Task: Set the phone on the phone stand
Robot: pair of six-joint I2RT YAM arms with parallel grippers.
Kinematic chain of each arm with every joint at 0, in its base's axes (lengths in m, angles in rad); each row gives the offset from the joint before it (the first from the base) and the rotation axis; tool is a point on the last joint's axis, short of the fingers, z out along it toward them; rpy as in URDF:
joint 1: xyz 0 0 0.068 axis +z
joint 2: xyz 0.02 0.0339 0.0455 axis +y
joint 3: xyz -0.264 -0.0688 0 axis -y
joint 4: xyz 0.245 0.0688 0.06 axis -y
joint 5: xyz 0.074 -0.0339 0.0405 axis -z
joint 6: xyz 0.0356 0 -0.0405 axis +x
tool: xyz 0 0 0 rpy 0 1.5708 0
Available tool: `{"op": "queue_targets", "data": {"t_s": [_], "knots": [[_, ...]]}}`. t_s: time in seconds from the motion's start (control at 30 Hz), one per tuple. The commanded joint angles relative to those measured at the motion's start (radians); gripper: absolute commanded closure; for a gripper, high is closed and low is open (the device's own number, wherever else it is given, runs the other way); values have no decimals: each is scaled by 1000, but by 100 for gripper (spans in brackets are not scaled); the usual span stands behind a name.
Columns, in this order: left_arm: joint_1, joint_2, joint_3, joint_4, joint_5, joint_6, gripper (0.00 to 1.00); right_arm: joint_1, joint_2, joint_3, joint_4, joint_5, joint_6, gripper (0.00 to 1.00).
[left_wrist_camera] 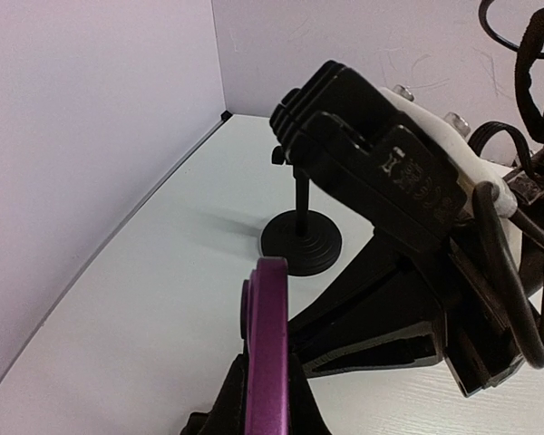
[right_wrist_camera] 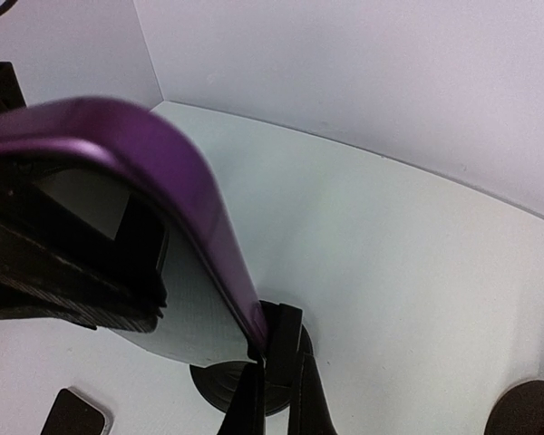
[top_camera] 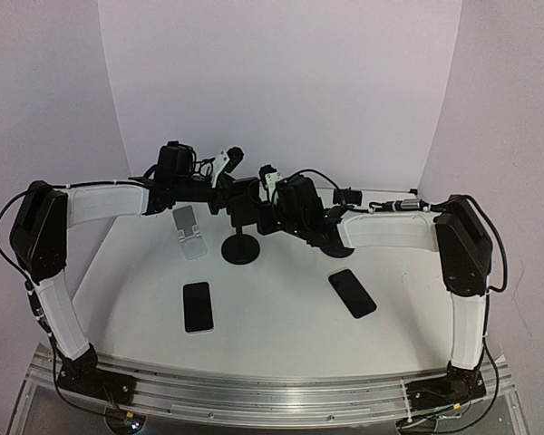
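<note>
1. At the centre of the top view, the left gripper point(left_wrist_camera: 265, 403) and the right gripper point(right_wrist_camera: 272, 367) both clamp the purple phone point(right_wrist_camera: 168, 177).
2. It hangs just above the black phone stand point(top_camera: 240, 251) on the surface point(top_camera: 281, 326).

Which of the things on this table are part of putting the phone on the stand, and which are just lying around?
In the job:
purple phone, held aloft
black round-based stand, right below it

Lying about:
left dark phone, flat
right dark phone, flat
pale folding stand, probably spare
</note>
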Motion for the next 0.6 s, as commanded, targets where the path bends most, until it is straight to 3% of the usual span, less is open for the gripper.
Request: {"op": "queue_targets", "data": {"t_s": [0.0,0.13,0.23,0.37,0.57], "knots": [[84,59,-21,-69,-117,32,100,1,-14,42,-16,86,1,100],[90,60,-13,-66,-96,31,100,1,-14,44,-17,84,1,96],[91,61,-10,-73,-88,48,100,2,-16,46,-17,75,2,77],[91,59,-6,-91,-41,68,100,1,-29,39,-15,79,5,61],[96,76,30,-110,49,86,100,2,-52,17,-16,83,2,52]]}}
